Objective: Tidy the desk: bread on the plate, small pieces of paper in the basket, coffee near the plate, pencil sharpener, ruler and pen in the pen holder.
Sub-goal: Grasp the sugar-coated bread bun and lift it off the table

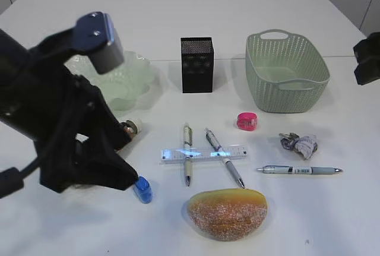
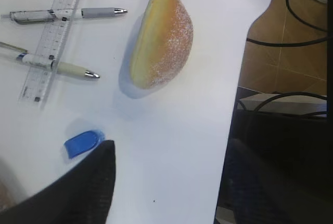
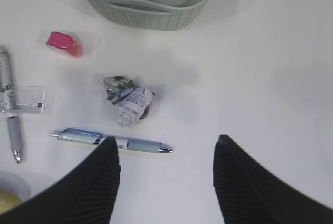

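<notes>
Blocking much of the plate [image 1: 139, 75], the left arm holds its own gripper open and empty. The bread [image 1: 228, 211] lies near the desk's [image 1: 249, 12] front edge (off the plate). The right gripper [image 3: 164, 174] hovers open above a crumpled paper [image 3: 127, 101].

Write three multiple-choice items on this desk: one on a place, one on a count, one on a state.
1. Where does the ruler lie?
A. across two pens
B. in the basket
C. on the plate

2. How many pens are on the desk?
A. one
B. three
C. five

3. What is in the basket?
A. the bread
B. crumpled paper
C. nothing visible

Key: 1 A, it crosses the two pens at centre. 2 B, those two plus the blue-grey pen at right. 3 C, its inside looks bare, while the crumpled paper and the bread sit on the desk.
</notes>
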`<state>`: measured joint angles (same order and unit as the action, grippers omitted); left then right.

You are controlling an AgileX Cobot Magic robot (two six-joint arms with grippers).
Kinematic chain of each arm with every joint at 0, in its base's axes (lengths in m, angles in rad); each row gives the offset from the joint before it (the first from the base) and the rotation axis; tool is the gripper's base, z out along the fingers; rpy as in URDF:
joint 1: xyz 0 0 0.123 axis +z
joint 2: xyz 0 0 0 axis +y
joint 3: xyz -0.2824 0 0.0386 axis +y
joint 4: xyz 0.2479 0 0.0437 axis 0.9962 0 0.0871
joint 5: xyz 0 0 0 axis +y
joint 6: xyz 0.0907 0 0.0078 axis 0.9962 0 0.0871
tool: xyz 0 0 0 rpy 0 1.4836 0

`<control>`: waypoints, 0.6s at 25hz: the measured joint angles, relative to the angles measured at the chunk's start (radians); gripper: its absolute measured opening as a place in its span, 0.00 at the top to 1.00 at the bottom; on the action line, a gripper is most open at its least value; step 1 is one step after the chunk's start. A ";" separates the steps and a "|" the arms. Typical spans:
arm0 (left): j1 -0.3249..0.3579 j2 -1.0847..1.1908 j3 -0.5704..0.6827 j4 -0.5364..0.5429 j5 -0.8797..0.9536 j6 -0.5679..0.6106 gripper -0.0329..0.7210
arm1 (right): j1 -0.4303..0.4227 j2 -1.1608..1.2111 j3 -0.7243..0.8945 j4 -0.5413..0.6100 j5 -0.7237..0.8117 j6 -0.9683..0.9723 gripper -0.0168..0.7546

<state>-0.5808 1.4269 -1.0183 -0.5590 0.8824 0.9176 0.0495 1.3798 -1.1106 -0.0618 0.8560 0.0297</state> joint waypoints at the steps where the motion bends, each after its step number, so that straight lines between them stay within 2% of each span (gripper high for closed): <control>1: -0.021 0.015 0.000 -0.002 -0.015 0.015 0.31 | 0.000 0.000 0.000 0.000 0.000 0.001 0.38; 8: -0.111 0.115 0.000 -0.007 -0.104 0.210 0.29 | -0.050 0.013 0.000 -0.007 -0.029 0.016 0.38; 12: -0.130 0.152 -0.002 -0.030 -0.174 0.291 0.28 | -0.052 0.013 0.000 -0.016 -0.031 0.018 0.38; 15: -0.134 0.195 -0.002 -0.087 -0.191 0.340 0.28 | -0.052 0.013 0.000 -0.034 -0.036 0.020 0.38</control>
<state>-0.7152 1.6215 -1.0198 -0.6456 0.6909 1.2580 -0.0022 1.3933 -1.1106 -0.0955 0.8198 0.0496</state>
